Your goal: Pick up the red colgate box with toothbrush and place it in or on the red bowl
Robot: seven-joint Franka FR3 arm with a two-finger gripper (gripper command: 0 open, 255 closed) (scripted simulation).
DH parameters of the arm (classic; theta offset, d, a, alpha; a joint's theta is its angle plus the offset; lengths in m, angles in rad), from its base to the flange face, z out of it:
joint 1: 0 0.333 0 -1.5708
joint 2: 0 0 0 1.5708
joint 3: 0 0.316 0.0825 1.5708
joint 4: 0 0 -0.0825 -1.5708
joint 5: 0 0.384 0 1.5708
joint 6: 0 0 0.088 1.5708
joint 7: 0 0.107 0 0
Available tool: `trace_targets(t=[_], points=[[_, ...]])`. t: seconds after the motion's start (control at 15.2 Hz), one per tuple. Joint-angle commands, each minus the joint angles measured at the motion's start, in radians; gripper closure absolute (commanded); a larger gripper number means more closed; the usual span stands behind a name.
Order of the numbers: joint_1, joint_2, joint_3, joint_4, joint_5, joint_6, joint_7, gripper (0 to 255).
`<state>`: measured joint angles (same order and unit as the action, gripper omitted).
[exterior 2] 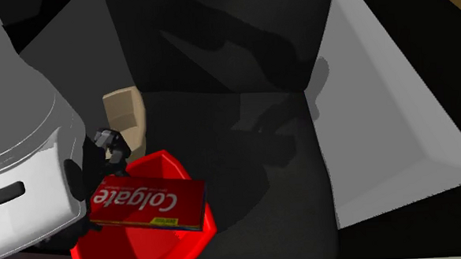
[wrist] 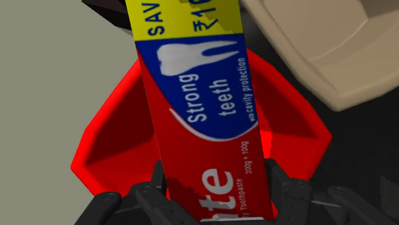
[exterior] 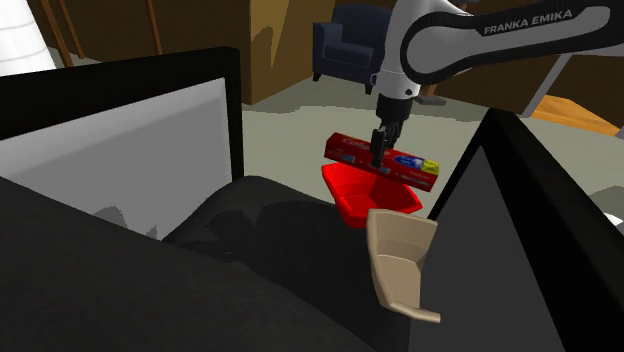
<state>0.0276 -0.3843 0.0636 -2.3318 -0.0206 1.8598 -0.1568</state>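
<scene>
- the claw (exterior: 380, 158) is closed on the red colgate box (wrist: 198, 96), its two black fingers clasping the box's long sides.
- the box is held lengthwise over the red bowl (exterior: 365, 200).
- a beige holder (exterior: 400, 265) lies just beside the bowl.

Shoulder cam sits back and looks down and across at the red bowl (exterior: 365, 205), the second cam stares nearly straight down on that same bowl from close up, and the wrist cam hangs right over it.
</scene>
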Motion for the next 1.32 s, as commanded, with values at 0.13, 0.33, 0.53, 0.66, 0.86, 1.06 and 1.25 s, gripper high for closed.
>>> trace_targets(t=[0.13,0.33,0.53,0.66,0.86,1.06,1.25], points=[[-0.001,0.013,0.000,-0.044,-0.001,0.058,0.001,255],[-0.001,0.026,0.001,-0.074,-0.002,0.101,0.003,255],[-0.001,0.040,0.002,-0.102,-0.003,0.144,0.006,255],[-0.001,0.048,0.002,-0.115,-0.004,0.164,0.007,255],[-0.001,0.048,0.002,-0.115,-0.004,0.164,0.007,255],[-0.001,0.048,0.002,-0.115,-0.004,0.164,0.007,255],[-0.001,0.048,0.002,-0.115,-0.004,0.164,0.007,0]])
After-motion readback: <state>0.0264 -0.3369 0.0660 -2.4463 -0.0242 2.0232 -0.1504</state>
